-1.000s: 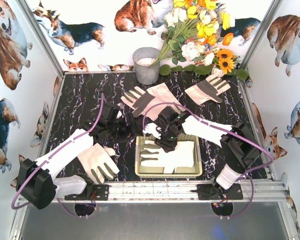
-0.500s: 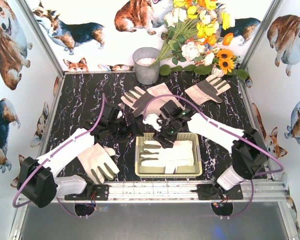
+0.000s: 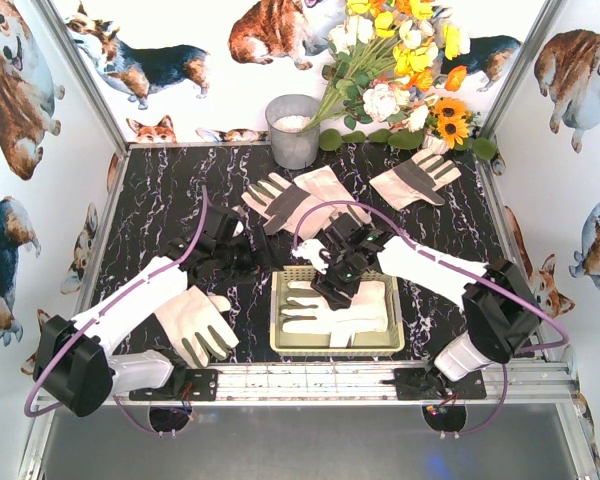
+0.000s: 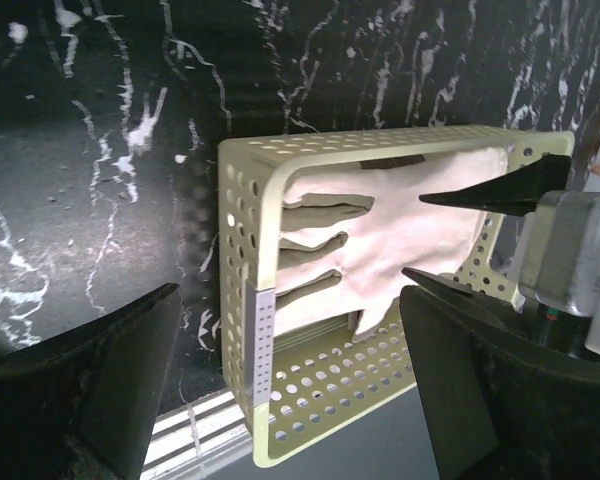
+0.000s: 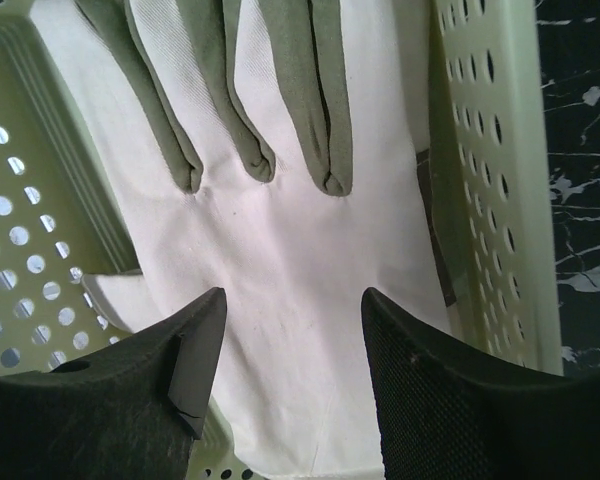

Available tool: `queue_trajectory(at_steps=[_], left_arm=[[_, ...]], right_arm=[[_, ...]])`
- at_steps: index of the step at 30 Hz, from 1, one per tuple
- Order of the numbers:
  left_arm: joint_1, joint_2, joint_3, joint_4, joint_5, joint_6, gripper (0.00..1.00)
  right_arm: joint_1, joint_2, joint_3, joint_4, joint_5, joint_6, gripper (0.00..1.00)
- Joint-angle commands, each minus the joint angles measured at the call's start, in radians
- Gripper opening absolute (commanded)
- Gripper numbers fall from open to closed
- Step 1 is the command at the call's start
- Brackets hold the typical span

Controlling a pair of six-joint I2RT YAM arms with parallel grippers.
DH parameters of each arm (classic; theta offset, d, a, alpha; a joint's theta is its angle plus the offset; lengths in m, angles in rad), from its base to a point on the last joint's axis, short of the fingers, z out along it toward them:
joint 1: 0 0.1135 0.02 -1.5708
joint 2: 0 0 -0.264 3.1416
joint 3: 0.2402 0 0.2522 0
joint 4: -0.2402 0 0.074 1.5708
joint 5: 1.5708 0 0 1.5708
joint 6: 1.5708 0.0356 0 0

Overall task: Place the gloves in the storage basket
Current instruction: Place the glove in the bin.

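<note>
In the storage basket (image 3: 278, 342) lay at least one glove (image 3: 352, 310); several gloves (image 3: 416, 178) waited on the counter (image 3: 160, 200). The left fingers (image 4: 90, 370) and right fingers (image 5: 195, 350) gaped open, empty.

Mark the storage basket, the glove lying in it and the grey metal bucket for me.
storage basket (image 4: 242, 250): left wrist view, on its perforated side wall.
glove in the basket (image 5: 290, 250): right wrist view, on the white palm.
metal bucket (image 3: 294, 140): top external view, on its outer wall.
</note>
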Motion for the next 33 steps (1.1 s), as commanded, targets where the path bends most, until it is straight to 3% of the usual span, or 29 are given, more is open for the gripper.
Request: queue_trajectory(at_steps=[1,9,15,24,27,33], left_arm=[[0.019,-0.050,0.028,-0.071,-0.117,-0.025,0.84],[0.054,-0.172,-0.012,-0.302,-0.385,-0.208,0.83],[0.064,-0.166,-0.062,-0.379,-0.455,-0.280,0.82],[0.125,-0.086,-0.084,-0.363,-0.516,-0.227,0.73],[0.156,-0.046,-0.093,-0.353,-0.528,-0.194,0.68],[0.185,0.036,-0.100,-0.251,-0.522,-0.067,0.58]], right_arm=[[0.002,0.031,-0.022,0.096,-0.007,0.037,0.58],[0.002,0.007,0.008,0.117,0.005,0.076,0.58],[0.002,-0.118,0.057,0.103,0.007,0.117,0.59],[-0.033,-0.312,0.072,0.183,0.091,0.250,0.63],[-0.078,-0.335,0.081,0.220,0.092,0.310,0.68],[-0.169,-0.318,0.107,0.277,0.126,0.473,0.65]])
